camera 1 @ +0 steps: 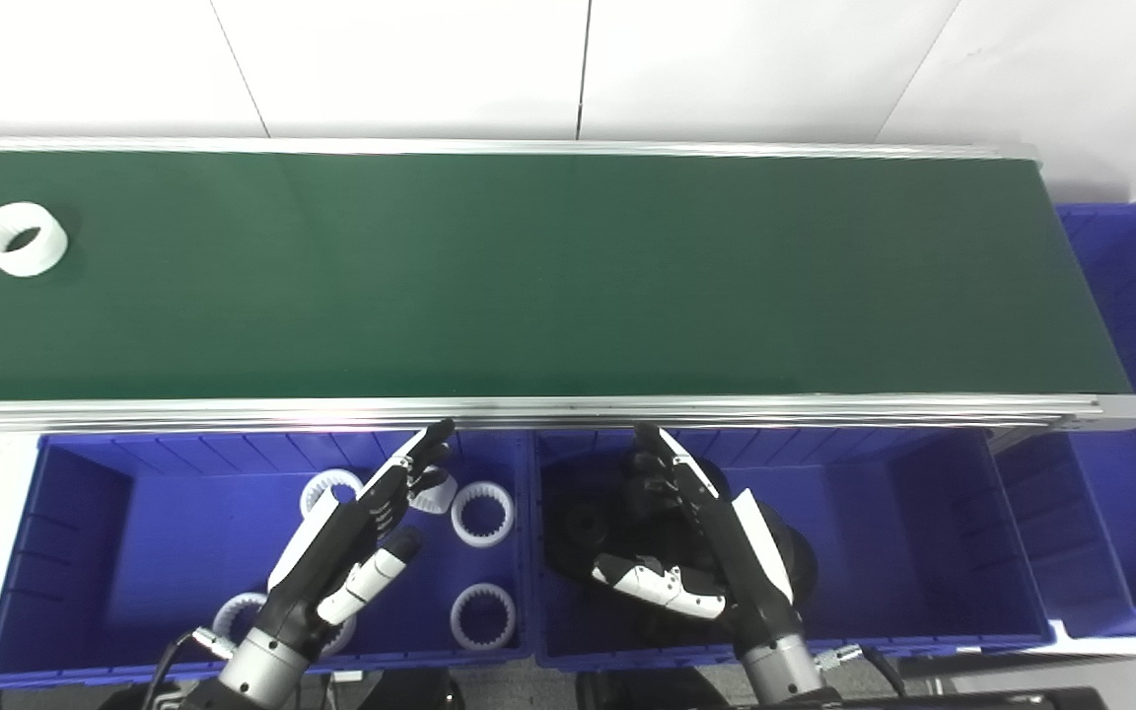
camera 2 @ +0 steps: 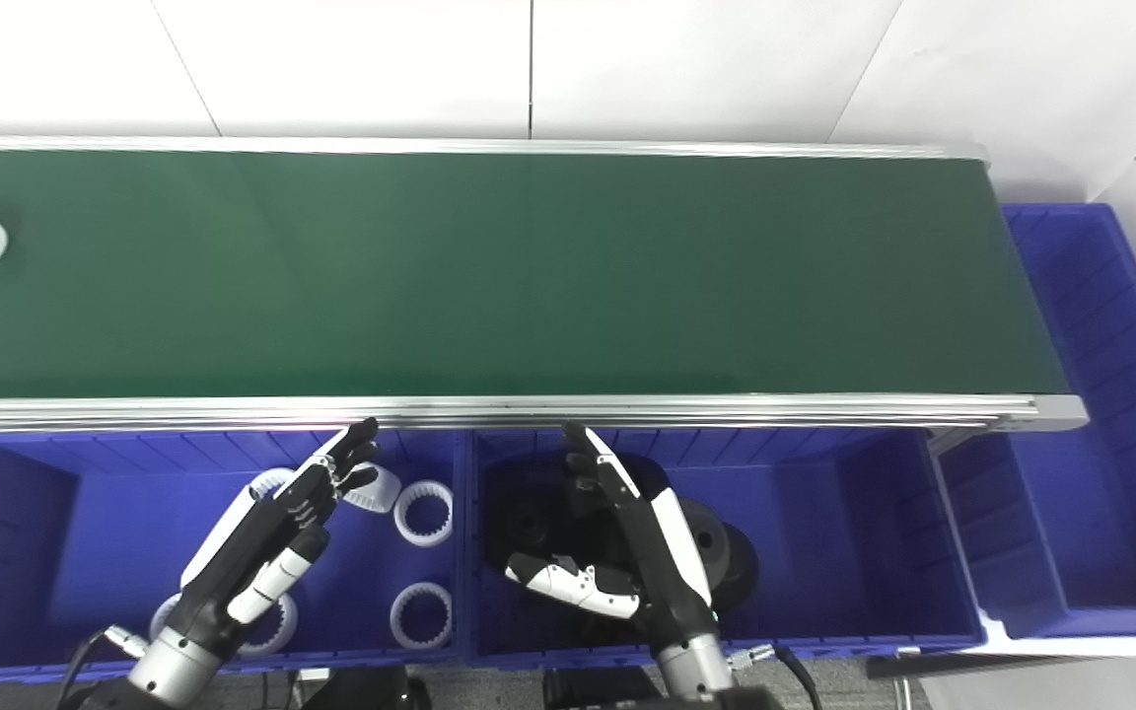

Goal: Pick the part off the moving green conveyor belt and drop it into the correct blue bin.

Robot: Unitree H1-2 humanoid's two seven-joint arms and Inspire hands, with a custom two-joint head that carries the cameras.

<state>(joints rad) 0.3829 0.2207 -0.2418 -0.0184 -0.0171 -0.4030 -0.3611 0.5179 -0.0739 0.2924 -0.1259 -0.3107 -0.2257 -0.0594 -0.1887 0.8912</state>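
In the left eye view your white ring part (camera 1: pixel 21 239) lies on the green conveyor belt (camera 1: pixel 529 276) at its far left; your left hand (camera 1: pixel 356 537) hangs open and empty over the left blue bin (camera 1: pixel 85 552); in the right eye view your right hand (camera 2: pixel 627 542) is open too, holding nothing, over the middle blue bin (camera 2: pixel 874 532) of black parts (camera 2: pixel 726 552).

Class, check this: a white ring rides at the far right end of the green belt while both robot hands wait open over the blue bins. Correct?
Not quite. The white ring sits at the far left end of the green belt, as the left eye view shows. The left robot hand and right robot hand do wait open over the blue bins.
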